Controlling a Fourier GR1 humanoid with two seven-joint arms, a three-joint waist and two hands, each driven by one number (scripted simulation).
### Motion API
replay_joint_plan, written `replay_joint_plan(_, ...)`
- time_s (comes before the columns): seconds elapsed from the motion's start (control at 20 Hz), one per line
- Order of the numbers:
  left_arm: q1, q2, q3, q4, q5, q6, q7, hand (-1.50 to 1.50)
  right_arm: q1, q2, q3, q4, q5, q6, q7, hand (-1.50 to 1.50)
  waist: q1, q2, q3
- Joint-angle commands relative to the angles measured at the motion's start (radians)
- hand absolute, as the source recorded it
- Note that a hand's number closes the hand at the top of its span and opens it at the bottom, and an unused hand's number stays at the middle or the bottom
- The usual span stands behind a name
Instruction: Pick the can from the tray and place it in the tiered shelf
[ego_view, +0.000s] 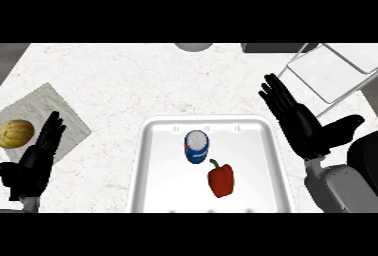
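The tabletop (111, 80) is white with faint speckling, the tray (151, 150) plain white. The can (196, 147) is blue with a silvery top, the pepper (221, 181) red with a green stem, the fruit (15, 133) yellow-tan on a mottled grey mat (44, 107). The left hand (33, 167) and right hand (303, 127) are black.

The can (196, 146) stood in the tray (166, 187), a bell pepper (221, 181) just beside it; the tiered shelf (330, 64) sat behind-right, a melon (15, 133) far left.

Red pepper (221, 180); perhaps a melon (15, 133)
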Motion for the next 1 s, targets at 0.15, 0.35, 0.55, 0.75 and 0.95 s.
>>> replay_joint_plan(0.15,-0.165,-0.072,-0.085,0.009,-0.083,-0.019,0.041,0.0,-0.232,0.02,-0.016,0.065,0.067,-0.039,0.151,-1.5,0.018,0.042,0.01)
replay_joint_plan(0.35,-0.137,-0.093,-0.107,-0.053,-0.064,-0.009,0.063,0.0,-0.095,0.359,-0.197,0.042,-0.337,-0.138,0.089,1.5,-0.017,0.074,0.05)
replay_joint_plan(0.55,-0.156,-0.11,-0.152,-0.06,-0.093,-0.006,0.098,0.0,-0.12,-0.037,0.016,0.228,0.399,-0.396,0.058,1.5,0.003,0.043,0.008)
replay_joint_plan(0.75,-0.263,-0.134,-0.148,-0.017,-0.111,-0.01,0.156,0.0,-0.082,0.18,-0.061,0.288,0.366,-0.557,-0.162,-1.5,0.012,0.045,0.012)
replay_joint_plan(0.95,-0.229,-0.163,-0.166,-0.082,-0.145,0.014,0.217,0.0,0.038,0.206,-0.072,0.151,0.271,-0.41,-0.281,-1.5,0.013,0.037,0.012)
